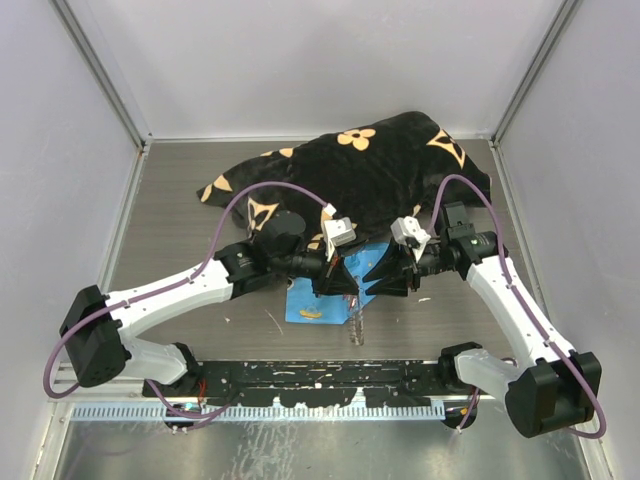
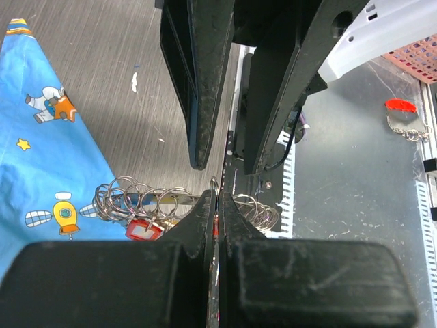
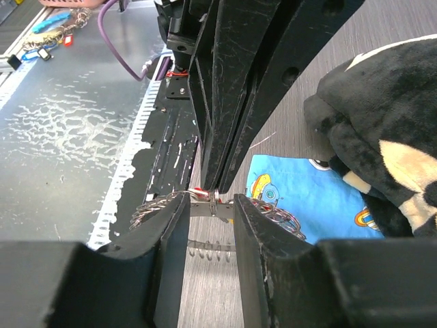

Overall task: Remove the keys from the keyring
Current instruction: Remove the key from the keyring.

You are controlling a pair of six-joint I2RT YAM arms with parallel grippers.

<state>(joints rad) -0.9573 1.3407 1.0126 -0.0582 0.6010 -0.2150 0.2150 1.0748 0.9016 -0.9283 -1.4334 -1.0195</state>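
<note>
The keyring [image 2: 136, 195] is a silvery loop strung with small wire rings, held above the table; it hangs below the two grippers in the top view [image 1: 357, 322]. A red-headed key [image 2: 141, 230] dangles from it. My left gripper [image 2: 217, 198] is shut on a small ring of the keyring, with a red sliver between its pads. My right gripper [image 3: 208, 201] faces it tip to tip, open. Its fingers straddle a flat stretch of the keyring [image 3: 213, 208] without pinching it. In the top view the left gripper [image 1: 345, 275] and right gripper [image 1: 385, 270] meet over the table's middle.
A blue patterned cloth [image 1: 305, 300] lies under the grippers with a small orange-yellow print [image 1: 312, 314] on it. A black flowered blanket [image 1: 370, 170] covers the back of the table. A black rail [image 1: 320, 375] runs along the near edge. A loose red key [image 2: 403, 116] lies beyond it.
</note>
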